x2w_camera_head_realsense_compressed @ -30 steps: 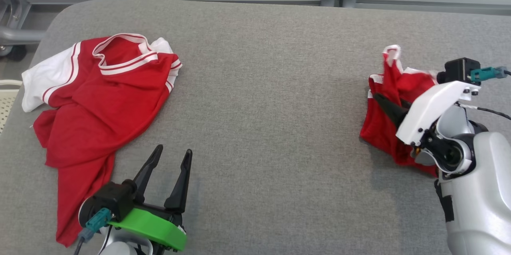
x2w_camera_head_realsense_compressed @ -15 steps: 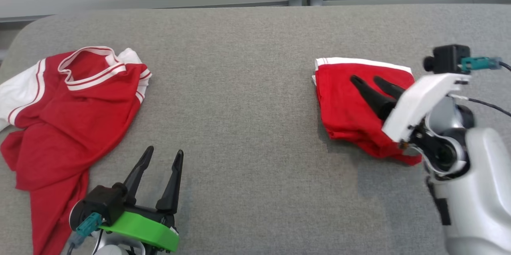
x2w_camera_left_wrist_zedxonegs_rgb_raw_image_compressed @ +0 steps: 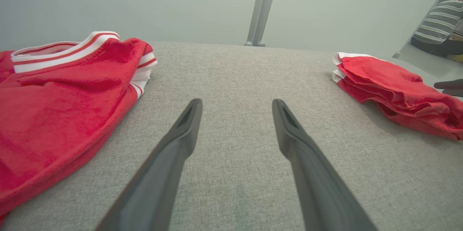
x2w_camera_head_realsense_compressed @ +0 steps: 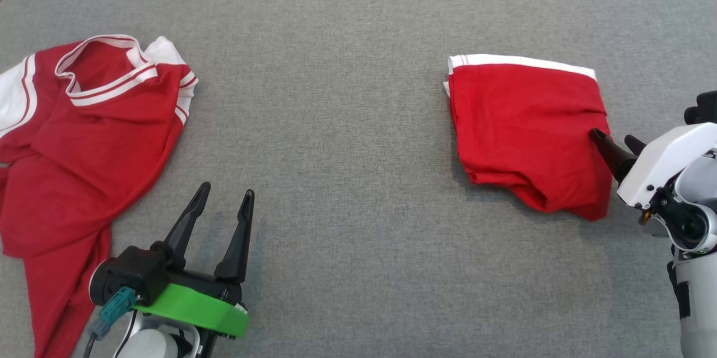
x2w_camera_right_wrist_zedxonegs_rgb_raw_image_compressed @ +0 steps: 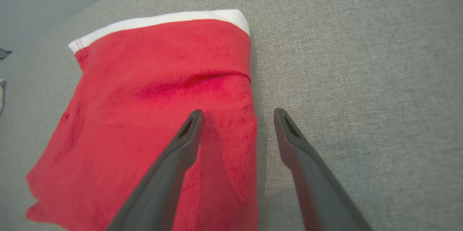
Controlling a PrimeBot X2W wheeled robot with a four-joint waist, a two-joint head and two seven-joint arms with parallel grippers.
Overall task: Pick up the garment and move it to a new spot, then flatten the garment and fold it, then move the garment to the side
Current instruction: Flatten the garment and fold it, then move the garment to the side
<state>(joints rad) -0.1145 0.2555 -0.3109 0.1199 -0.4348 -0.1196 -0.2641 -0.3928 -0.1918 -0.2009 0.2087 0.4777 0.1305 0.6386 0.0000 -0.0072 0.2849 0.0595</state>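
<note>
Folded garment (x2w_camera_head_realsense_compressed: 526,134) sits flat on the worktop (x2w_camera_head_realsense_compressed: 347,122), right gripper (x2w_camera_head_realsense_compressed: 611,136) at its right edge, jaws spread, gripping nothing. Left gripper (x2w_camera_head_realsense_compressed: 227,190) well left of it, jaws spread too, loose shirt (x2w_camera_head_realsense_compressed: 84,139) even further left

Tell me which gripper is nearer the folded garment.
Right. The right gripper is at the right edge of the folded garment, open; the left gripper sits far to its left, near the crumpled shirt.

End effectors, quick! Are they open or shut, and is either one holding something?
Left end effector: open, holding nothing.
Right end effector: open, holding nothing, at the edge of the folded red garment.
</note>
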